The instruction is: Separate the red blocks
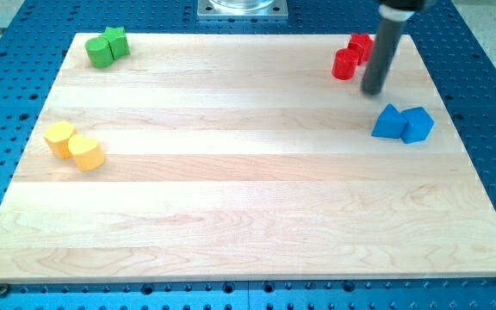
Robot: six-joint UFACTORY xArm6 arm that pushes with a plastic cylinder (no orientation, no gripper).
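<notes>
Two red blocks sit touching at the view's top right: a rounded red block (344,65) and a second red block (360,45) just above and right of it. The dark rod comes down from the top edge, and my tip (373,90) rests on the board just right of and below the rounded red block, a small gap from it. The tip is above and left of the blue blocks.
Two blue blocks (402,123) touch at the right. Two green blocks (107,47) sit at the top left. Two yellow blocks (74,144) sit at the left. The wooden board (248,224) lies on a blue perforated table.
</notes>
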